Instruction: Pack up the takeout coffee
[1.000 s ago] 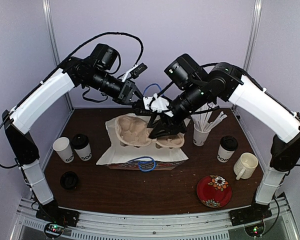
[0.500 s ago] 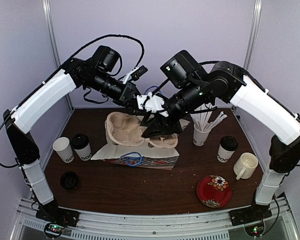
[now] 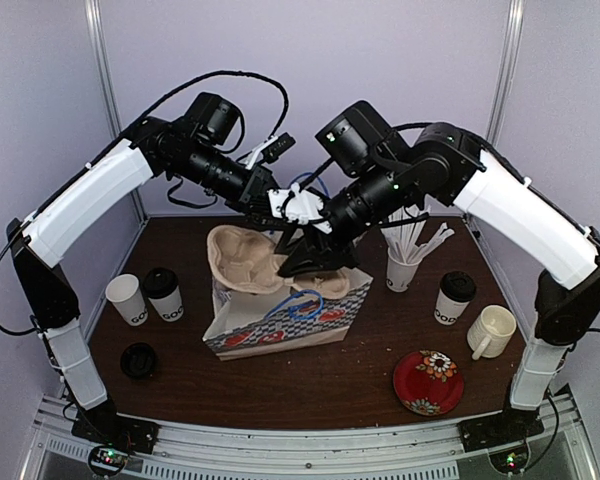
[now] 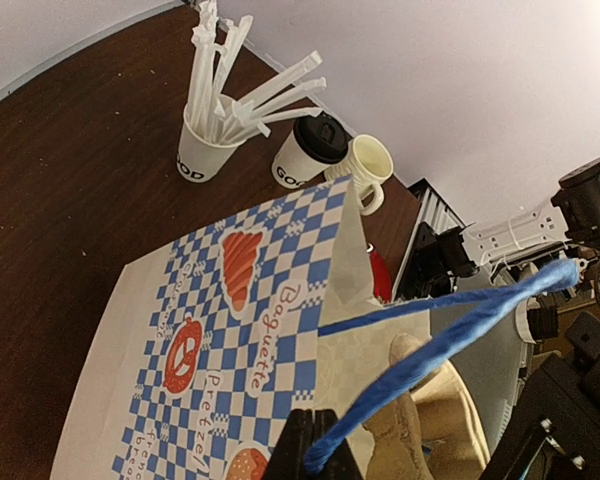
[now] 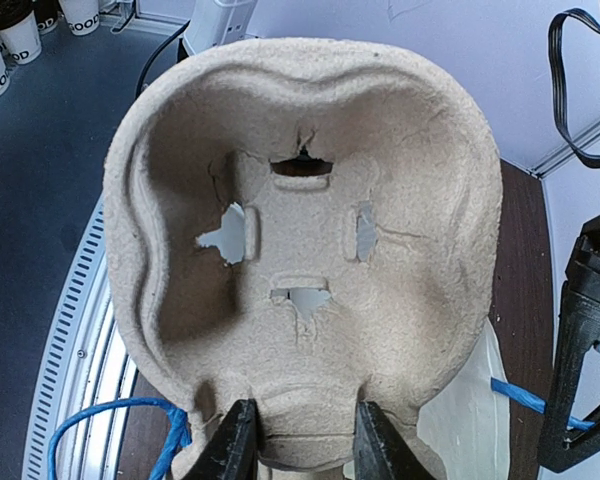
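Dark wooden table point(image 3: 310, 395), lilac walls behind. Mid-frame in the top view, the left gripper point(image 4: 313, 445) is pinched fully closed on the blue rope handle point(image 4: 450, 335) of the checkered paper bag point(image 3: 280, 325), which stands upright at the table's centre. Just right of it, the right gripper point(image 5: 302, 440), jaws partly apart, clamps the narrow middle of the pulp cup carrier point(image 5: 310, 230) (tilted over the bag's mouth). At the left edge stand a lidded cup point(image 3: 163, 293) and an open cup point(image 3: 127, 298); a third cup point(image 3: 453, 297), lidded, stands far right.

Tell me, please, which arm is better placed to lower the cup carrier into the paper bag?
Probably right: the right jaws clamp the pulp cup carrier by its narrow middle at the mouth of the checked paper bag, while the left jaws are shut on its blue handle.
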You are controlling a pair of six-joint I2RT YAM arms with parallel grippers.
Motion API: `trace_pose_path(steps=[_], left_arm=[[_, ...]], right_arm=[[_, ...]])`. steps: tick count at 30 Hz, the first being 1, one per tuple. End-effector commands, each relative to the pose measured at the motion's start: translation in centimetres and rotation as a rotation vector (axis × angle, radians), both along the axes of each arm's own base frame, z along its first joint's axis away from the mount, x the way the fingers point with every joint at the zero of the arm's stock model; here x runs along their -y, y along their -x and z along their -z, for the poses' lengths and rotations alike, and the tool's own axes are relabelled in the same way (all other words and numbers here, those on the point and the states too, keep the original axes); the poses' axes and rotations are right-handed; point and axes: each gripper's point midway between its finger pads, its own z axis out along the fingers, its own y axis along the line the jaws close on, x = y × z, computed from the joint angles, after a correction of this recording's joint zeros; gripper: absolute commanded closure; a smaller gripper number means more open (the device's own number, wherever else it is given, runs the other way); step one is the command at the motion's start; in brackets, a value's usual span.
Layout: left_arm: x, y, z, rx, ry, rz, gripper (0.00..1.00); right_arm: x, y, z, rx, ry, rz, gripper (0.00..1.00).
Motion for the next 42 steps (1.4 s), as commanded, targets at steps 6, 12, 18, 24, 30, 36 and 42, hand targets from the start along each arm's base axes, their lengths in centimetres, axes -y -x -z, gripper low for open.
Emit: trace_pose_path(steps=[6, 12, 18, 24, 30, 36, 42], left_arm=[[0.4, 0.8, -1.6, 0.047, 0.056, 0.058, 1.0], [0.3, 1.3, -1.6, 0.048, 0.062, 0.084, 1.0], [0.3, 1.4, -1.5, 0.048, 0.064, 0.091, 1.0], [0.2, 1.4, -1.5, 0.059, 0.062, 0.095, 1.0], [0.0, 1.3, -1.2, 0.076, 0.047, 0.091, 1.0], [-0.5, 0.4, -0.8, 0.111, 0.003, 0.054, 1.0], [-2.2, -1.6, -0.1, 0.16, -0.071, -0.043, 0.77]], right_arm=[[-0.8, 0.1, -0.6, 0.014, -0.029, -0.029, 0.68], [-0.8, -0.1, 0.1, 0.033, -0.01, -0.035, 0.68], [-1.0, -1.0, 1.4, 0.065, 0.019, -0.017, 0.69], [-0.6, -1.5, 3.5, 0.077, 0.071, -0.005, 0.69], [0.3, -1.6, 4.8, 0.086, 0.114, 0.005, 0.69], [1.0, -1.9, 6.0, 0.102, 0.152, 0.02, 0.7], [1.3, -2.4, 6.6, 0.127, 0.171, 0.041, 0.7]])
